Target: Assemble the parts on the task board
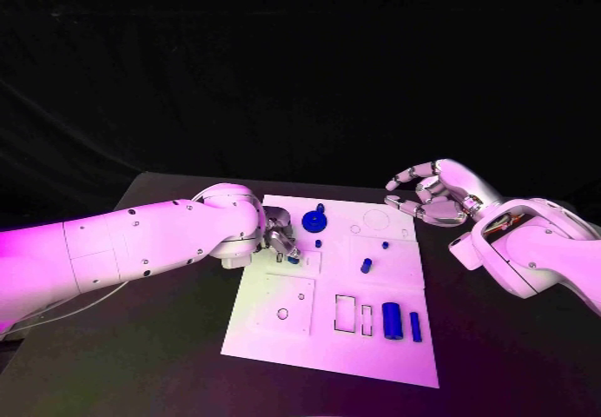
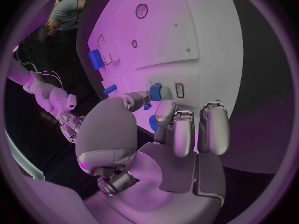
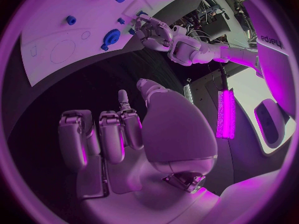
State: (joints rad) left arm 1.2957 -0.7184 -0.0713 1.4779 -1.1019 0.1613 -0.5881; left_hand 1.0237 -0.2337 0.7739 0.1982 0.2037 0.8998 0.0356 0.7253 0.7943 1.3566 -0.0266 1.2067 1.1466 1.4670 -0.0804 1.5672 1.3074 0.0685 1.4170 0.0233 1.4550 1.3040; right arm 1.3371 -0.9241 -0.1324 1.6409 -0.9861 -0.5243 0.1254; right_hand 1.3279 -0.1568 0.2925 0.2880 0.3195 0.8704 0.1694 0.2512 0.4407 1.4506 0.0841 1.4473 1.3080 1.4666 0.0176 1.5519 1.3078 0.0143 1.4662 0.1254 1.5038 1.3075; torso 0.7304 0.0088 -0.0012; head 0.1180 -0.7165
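Pinching a small blue part (image 2: 155, 90) between its fingertips, the left robot hand (image 1: 280, 240) hangs low over the board (image 1: 278, 334), seemingly to seat it, while the right robot hand (image 1: 432, 195), loosely curled and empty, waits beyond the board's far corner.

My left white arm (image 1: 138, 243) reaches in across the table from the left, its forearm angled toward the middle, and its silver many-fingered left hand (image 1: 280, 239) is bent down at the wrist with the fingertips pointed at the surface. From the left wrist camera I see the thumb and one finger (image 2: 140, 98) pinching a small blue piece (image 2: 155, 91), the other fingers curled alongside. My right white arm (image 1: 532, 252) comes in from the right with the wrist raised, and the silver right hand (image 1: 432, 195) hangs in the air, fingers curled inward around nothing.
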